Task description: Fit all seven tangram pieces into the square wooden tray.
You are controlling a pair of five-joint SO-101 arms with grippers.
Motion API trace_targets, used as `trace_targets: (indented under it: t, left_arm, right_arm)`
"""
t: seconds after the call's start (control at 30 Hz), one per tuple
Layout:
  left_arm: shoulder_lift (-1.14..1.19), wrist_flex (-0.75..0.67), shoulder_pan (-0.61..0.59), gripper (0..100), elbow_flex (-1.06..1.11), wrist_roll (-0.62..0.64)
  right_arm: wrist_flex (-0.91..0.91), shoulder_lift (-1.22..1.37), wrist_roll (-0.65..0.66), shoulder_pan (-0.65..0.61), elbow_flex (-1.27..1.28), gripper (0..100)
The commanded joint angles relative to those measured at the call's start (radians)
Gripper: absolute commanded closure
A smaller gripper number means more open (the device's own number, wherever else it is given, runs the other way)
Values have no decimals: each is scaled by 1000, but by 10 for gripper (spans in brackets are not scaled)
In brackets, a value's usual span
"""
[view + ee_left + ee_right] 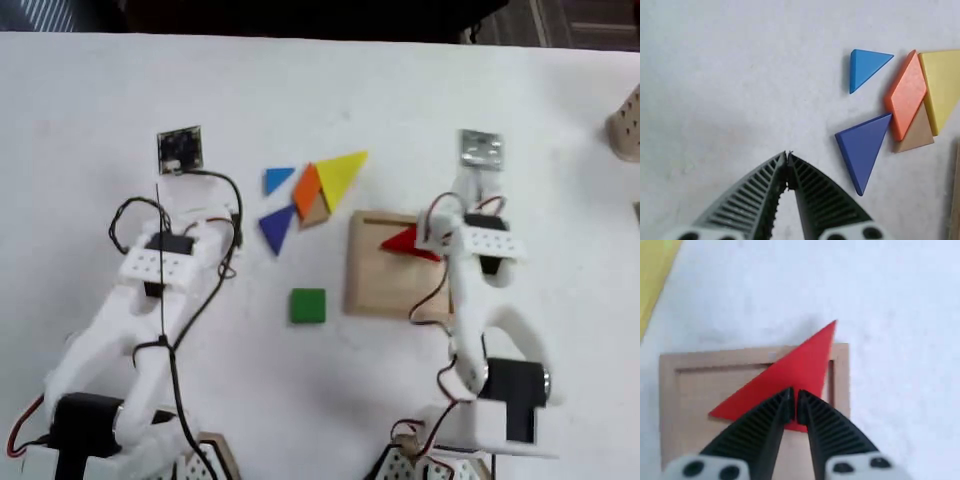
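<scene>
White table (320, 90), dark room along its far edge; one piece at the tray (370, 290), six loose.
Your left gripper (787, 157) hangs over bare table, jaws together on nothing. Ahead of its tips and off toward the other arm sit the navy triangle (862, 145) and blue triangle (865, 67), with the orange piece (906, 95), tan triangle (917, 135) and yellow triangle (942, 85) touching one another just past them. The green square (307, 305) lies apart, beside the tray. Your right gripper (794, 395) has its jaws nearly closed right over the red triangle (790, 370); you cannot tell whether they touch it. That piece lies askew in the tray, one corner past the rim.
</scene>
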Motion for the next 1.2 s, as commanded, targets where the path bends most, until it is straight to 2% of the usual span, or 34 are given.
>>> trace_targets:
  t: [0.0, 0.1, 0.23, 0.63, 1.0, 1.17]
  left_arm:
    - [-44, -29, -10, 979, -8, -9]
    - [-44, -29, -10, 979, -8, -9]
    - [-44, -29, -10, 979, -8, -9]
    - [-44, -49, -10, 979, -6, -9]
    - [-44, -49, -10, 979, -6, -9]
    - [-44, -51, -10, 979, -6, -9]
  right_arm:
    - [-102, 67, -35, 33, -107, 981]
    - [-182, 173, -37, 53, -198, 981]
    - [-189, 274, -37, 64, -305, 981]
    - [-179, 302, -35, 64, -338, 981]
    - [162, 220, -26, 59, -338, 981]
    - [240, 186, -26, 65, -316, 981]
